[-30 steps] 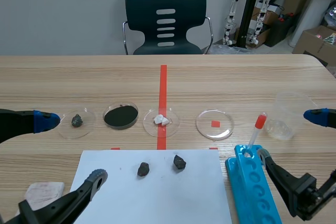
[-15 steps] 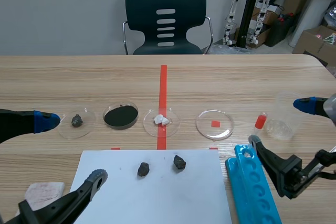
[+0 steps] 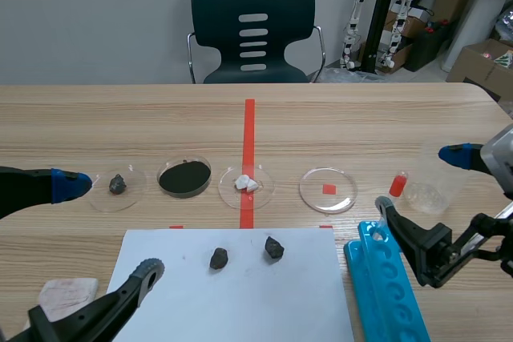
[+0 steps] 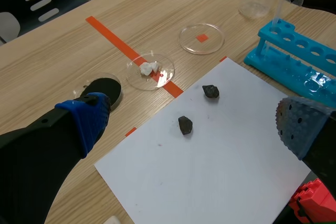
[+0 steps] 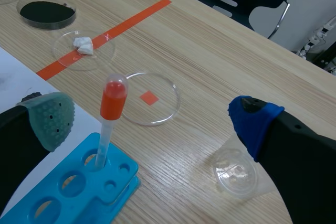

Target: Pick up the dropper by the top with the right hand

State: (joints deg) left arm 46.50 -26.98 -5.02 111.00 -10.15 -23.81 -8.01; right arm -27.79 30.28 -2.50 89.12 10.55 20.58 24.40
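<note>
The right gripper (image 3: 417, 179) has edged inward, open astride the dropper (image 3: 397, 185), hiding its stem in scene view.

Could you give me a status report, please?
Left end effector open. Right end effector open, dropper between its fingers, untouched, upright in blue rack. Unobstructed.

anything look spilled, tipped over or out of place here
Nothing stands out. The dropper stands in the end hole of the blue rack, leaning slightly, and the clear cup is upright with nothing spilled. The right claw is open, one finger either side of the dropper, not touching it.
</note>
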